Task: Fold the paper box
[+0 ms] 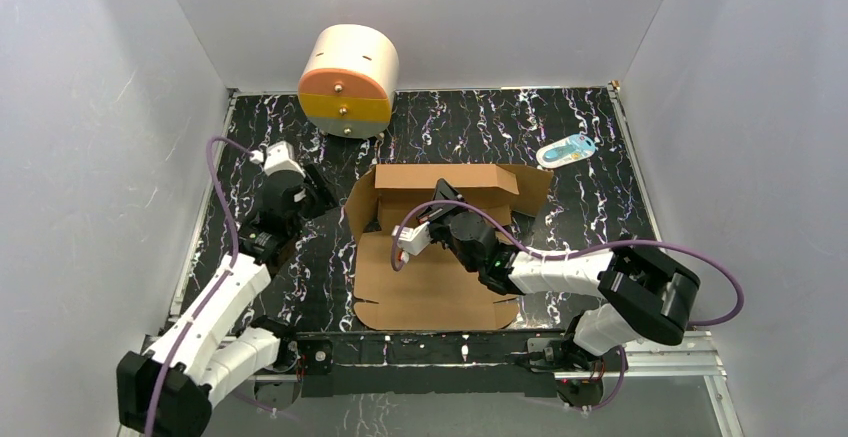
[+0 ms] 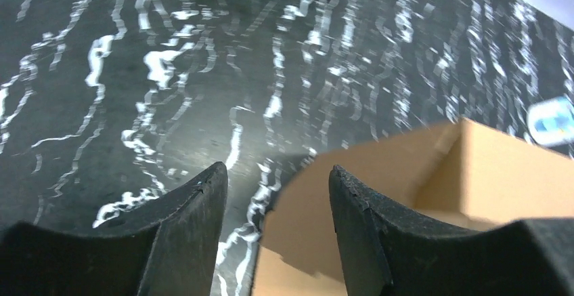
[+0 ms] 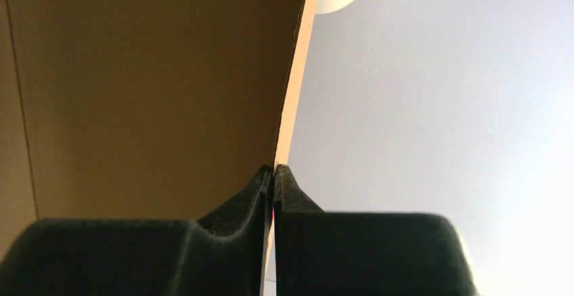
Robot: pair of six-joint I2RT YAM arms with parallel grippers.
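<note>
Paper box lies at the middle of the table, its far walls partly raised. The right gripper pinches one wall's thin edge, likely holding it upright for folding. The left gripper hovers just left of the box, parted and empty, probably ready to assist.

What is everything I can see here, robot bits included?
paper box: one, brown, partly folded, middle of the table.
round drum: one, cream with orange and yellow drawers, far edge, left of centre.
small item: one, blue and white, far right; too small to identify.
table: one, black with white veins.
left arm, right arm: two, white and black, near edge.
left gripper: black, open, beside the box's left side.
right gripper: black, shut on a raised box flap.
</note>
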